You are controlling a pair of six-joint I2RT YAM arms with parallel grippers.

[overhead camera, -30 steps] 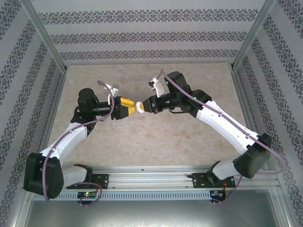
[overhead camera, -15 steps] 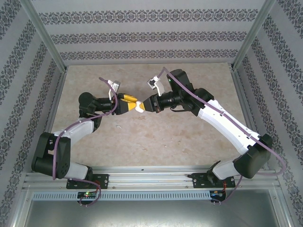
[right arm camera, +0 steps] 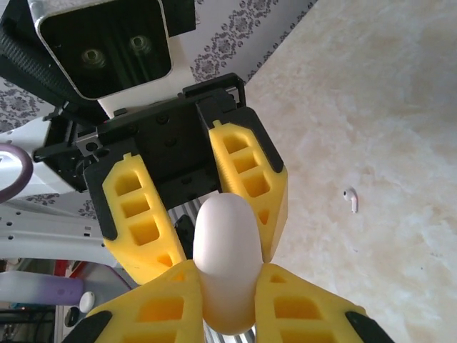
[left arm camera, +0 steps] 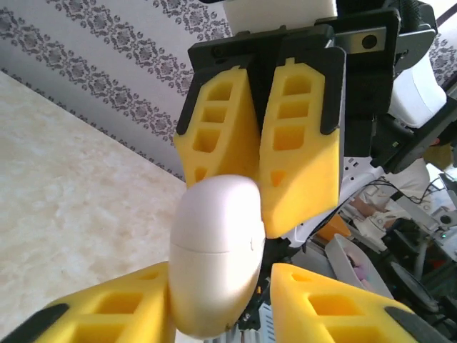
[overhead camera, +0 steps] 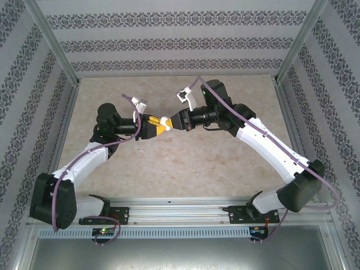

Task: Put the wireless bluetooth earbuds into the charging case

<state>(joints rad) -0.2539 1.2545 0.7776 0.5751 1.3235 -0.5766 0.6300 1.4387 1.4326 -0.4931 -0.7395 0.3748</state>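
Note:
The white charging case [overhead camera: 164,121] hangs in mid air over the table's middle, its lid closed along a thin seam. My right gripper [overhead camera: 171,122] is shut on it; in the right wrist view its fingers [right arm camera: 227,270] clamp the narrow sides of the case [right arm camera: 227,264]. My left gripper [overhead camera: 159,126] reaches in from the left with its jaws around the other end. In the left wrist view one left finger [left arm camera: 107,311] touches the case [left arm camera: 214,257]. The other finger [left arm camera: 335,300] stands a small gap off. One white earbud [right arm camera: 350,200] lies on the table.
The beige marbled tabletop [overhead camera: 185,163] lies below both arms. Patterned walls [overhead camera: 180,42] and aluminium posts [overhead camera: 53,42] close in the back and sides. A metal rail [overhead camera: 180,211] runs along the near edge by the arm bases.
My left gripper has moved right onto the case and narrowed its jaws around it. The right gripper has raised the case slightly and kept its grip.

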